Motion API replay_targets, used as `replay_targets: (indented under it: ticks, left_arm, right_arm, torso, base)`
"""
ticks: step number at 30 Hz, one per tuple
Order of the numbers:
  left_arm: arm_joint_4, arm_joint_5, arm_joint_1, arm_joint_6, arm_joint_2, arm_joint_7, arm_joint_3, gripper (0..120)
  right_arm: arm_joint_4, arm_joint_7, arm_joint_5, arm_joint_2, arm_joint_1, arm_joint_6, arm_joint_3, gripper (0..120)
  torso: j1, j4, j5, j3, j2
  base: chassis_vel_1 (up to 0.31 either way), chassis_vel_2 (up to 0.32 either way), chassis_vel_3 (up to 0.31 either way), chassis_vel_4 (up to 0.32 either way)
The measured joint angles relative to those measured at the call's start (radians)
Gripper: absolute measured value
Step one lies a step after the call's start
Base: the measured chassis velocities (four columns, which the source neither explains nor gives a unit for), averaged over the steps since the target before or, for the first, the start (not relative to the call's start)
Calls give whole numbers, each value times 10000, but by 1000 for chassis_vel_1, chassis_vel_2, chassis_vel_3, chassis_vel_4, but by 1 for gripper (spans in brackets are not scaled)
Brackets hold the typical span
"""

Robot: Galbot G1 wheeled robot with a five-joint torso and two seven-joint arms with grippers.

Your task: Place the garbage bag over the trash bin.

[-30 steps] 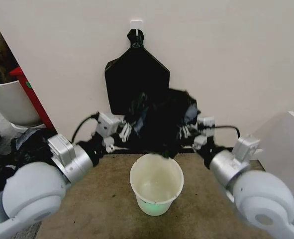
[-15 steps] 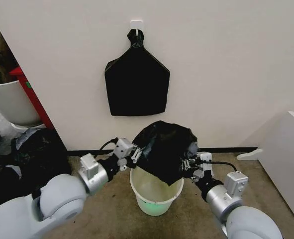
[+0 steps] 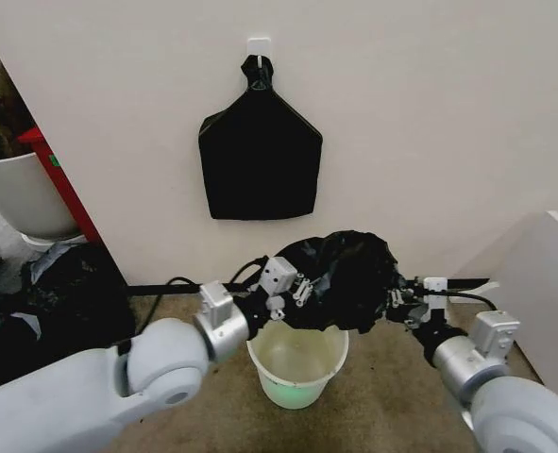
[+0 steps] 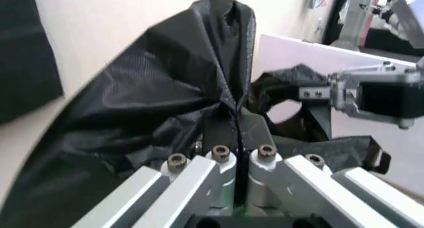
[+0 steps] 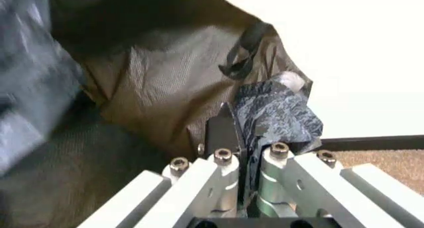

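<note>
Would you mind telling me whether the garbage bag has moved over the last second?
Yes. The garbage bag has come down from the wall toward the trash bin.

Garbage bag [image 3: 346,279] above trash bin [image 3: 297,363], toward its 1 o'clock. Left gripper [image 3: 302,286] at bag's 9 o'clock, right gripper [image 3: 393,303] at 3. Hanging bag [image 3: 260,156] on wall behind, 12 o'clock.

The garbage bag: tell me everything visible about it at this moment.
The garbage bag is thin, glossy black film, wrinkled and bunched into a puffed mass. It hangs in the air just above the trash bin, covering the far part of its rim, not yet pulled over it. The left gripper pinches one edge and the right gripper the opposite edge, both shut on the film, which stretches between them.
</note>
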Motion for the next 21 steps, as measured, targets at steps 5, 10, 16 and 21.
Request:
replay_targets:
  ticks: [5,10,16,21]
  left_arm:
    - [-237,-965,-128,271,-147,-407,264,0]
    - [-676,-1049,537,294,491,-491,151,0]
    - [-667,-325,2042,102,1014,-424,-655,0]
    - [-443,389,3961,-127,1290,-249,-2194,0]
  right_arm:
    - [-2,-86,574,-214,90,0,507,0]
    - [-6,-215,789,-244,103,-36,512,0]
    - [-10,-218,447,43,86,-41,-265,0]
    - [-13,-290,256,557,-2,-165,-1085,0]
  torso:
    - [0,0,0,0,0]
    - [0,2,-5,-1,0]
    - [0,3,-7,-1,0]
    - [0,1,-6,-1,0]
  base:
    - [0,0,0,0]
    - [0,0,0,0]
    - [0,0,0,0]
    - [0,0,0,0]
